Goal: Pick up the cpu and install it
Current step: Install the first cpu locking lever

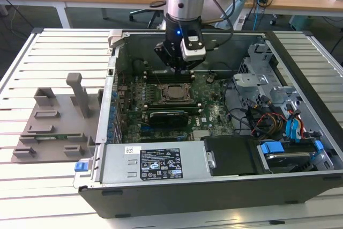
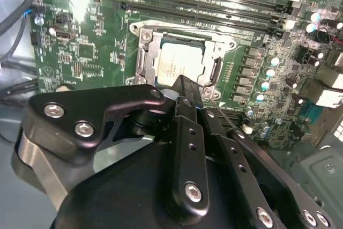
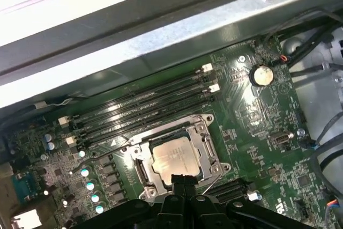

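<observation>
One small square silver-grey cpu [image 3: 177,158] is seen seated flat inside the metal socket frame [image 3: 206,148] on the green motherboard [image 3: 257,116] of one open black computer case [image 1: 300,186]. One black end effector [image 2: 185,94] is held just above the cpu's edge, fingers drawn together, gripping nothing. One grey plastic tray [image 1: 51,127] lies on the slatted table [image 1: 32,68].

**One camera stands back, two ride in close**

The exterior view looks down from high up at the open computer case [image 1: 214,132] on a slatted table [image 1: 43,52], taking in the arm's lower end. Both wrist views hang close above the motherboard [image 3: 252,127], looking steeply down past the gripper [image 2: 185,92]. All three share the socket frame [image 3: 177,156] and memory slots [image 3: 144,105].
</observation>
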`<state>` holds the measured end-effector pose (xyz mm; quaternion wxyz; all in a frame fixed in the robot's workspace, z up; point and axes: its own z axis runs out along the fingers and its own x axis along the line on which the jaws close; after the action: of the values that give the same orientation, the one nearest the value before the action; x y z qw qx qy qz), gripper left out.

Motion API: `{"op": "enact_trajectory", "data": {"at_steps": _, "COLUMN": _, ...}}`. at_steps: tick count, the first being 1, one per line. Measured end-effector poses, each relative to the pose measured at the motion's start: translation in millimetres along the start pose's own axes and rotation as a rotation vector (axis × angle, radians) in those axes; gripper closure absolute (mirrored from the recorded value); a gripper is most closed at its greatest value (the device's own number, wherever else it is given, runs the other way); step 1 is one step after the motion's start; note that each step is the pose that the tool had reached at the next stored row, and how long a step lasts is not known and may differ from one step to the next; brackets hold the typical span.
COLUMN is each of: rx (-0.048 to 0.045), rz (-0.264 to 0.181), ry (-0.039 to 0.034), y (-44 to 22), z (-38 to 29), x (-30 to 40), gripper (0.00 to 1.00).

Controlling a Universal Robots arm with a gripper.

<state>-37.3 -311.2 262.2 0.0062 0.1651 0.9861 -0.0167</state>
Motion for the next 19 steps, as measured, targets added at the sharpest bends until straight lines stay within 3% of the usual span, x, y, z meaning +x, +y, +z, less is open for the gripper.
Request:
{"op": "enact_trajectory", "data": {"at_steps": 2, "rx": -0.0057, "rz": -0.031, "ry": 0.0008, "y": 0.0, "z": 0.0, "x": 0.0, "gripper": 0.89}}
{"op": "enact_trajectory", "data": {"at_steps": 4, "rx": -0.008, "rz": -0.103, "ry": -0.0007, "y": 0.0, "z": 0.0, "x": -0.1, "gripper": 0.89}}
{"op": "enact_trajectory", "data": {"at_steps": 6, "rx": -0.0097, "rz": -0.202, "ry": -0.0035, "y": 0.0, "z": 0.1, "x": 0.0, "gripper": 0.89}}
{"op": "enact_trajectory", "data": {"at_steps": 12, "rx": -0.0088, "rz": -0.353, "ry": -0.0084, "y": 0.0, "z": 0.1, "x": 0.0, "gripper": 0.89}}
{"op": "enact_trajectory", "data": {"at_steps": 17, "rx": -0.0094, "rz": -0.464, "ry": -0.0119, "y": 0.0, "z": 0.2, "x": 0.0, "gripper": 0.89}}
{"op": "enact_trajectory", "data": {"at_steps": 19, "rx": -0.0093, "rz": -0.464, "ry": -0.0119, "y": 0.0, "z": 0.2, "x": 0.0, "gripper": 0.89}}
